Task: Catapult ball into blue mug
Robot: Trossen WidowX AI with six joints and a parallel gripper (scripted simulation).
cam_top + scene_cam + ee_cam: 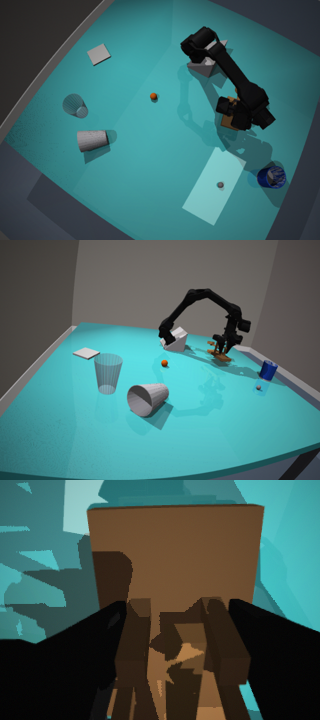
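The brown catapult (226, 124) (223, 358) (175, 555) is between the fingers of my gripper (233, 110) (224, 351) (177, 609), which is shut on its two uprights. The catapult looks slightly raised and tilted, with its shadow below it on the table. Its throwing arm is partly hidden by the gripper. The orange ball (153, 96) (164, 363) lies on the table away from the catapult. A small grey ball (220, 184) (258, 387) lies near the blue mug (263, 177) (268, 371), which stands upright near the table's right edge.
A white wedge (201, 69) (178, 343) stands by the arm's base. A flat white tile (98, 54) (86, 353), an upright clear ribbed cup (73, 105) (108, 374) and a whitish cup (91, 139) (160, 395) on its side are at the far side from the mug.
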